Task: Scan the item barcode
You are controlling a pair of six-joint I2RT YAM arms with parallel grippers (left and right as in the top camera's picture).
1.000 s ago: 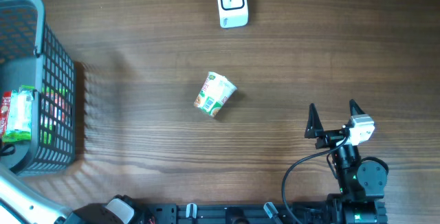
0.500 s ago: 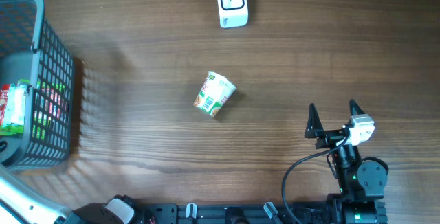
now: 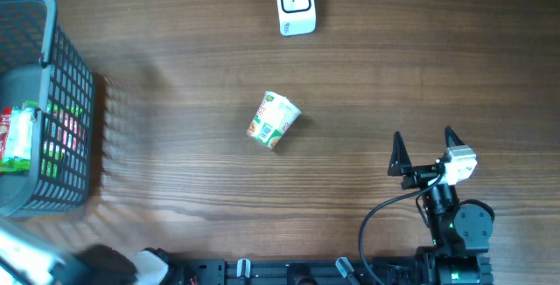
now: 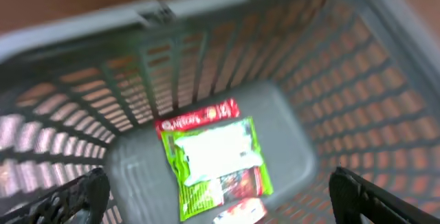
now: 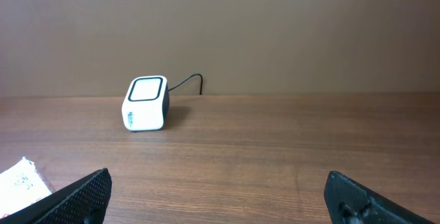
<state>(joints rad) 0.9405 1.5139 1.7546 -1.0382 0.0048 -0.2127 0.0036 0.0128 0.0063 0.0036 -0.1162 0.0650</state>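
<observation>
Left pincer [image 4: 220,191] hung spread wide over the basket [image 4: 82,107], pinching nothing, with packets [image 4: 213,159] lying on the basket floor beneath it. My right pincer [image 3: 423,142] was spread too and empty, by the near edge of the worktop [image 3: 175,58], toward its right corner. A packet [image 3: 274,121] lay flat around the middle of the worktop, well apart from both pincers, with the scanner [image 3: 295,3] beyond it by the far edge. I judged the packet light and soft (easy to crush, but not apt to roll). So I meant to take it gently across the body, clear of the label's striped patch, which I took for the barcode though it was too small to be sure.
</observation>
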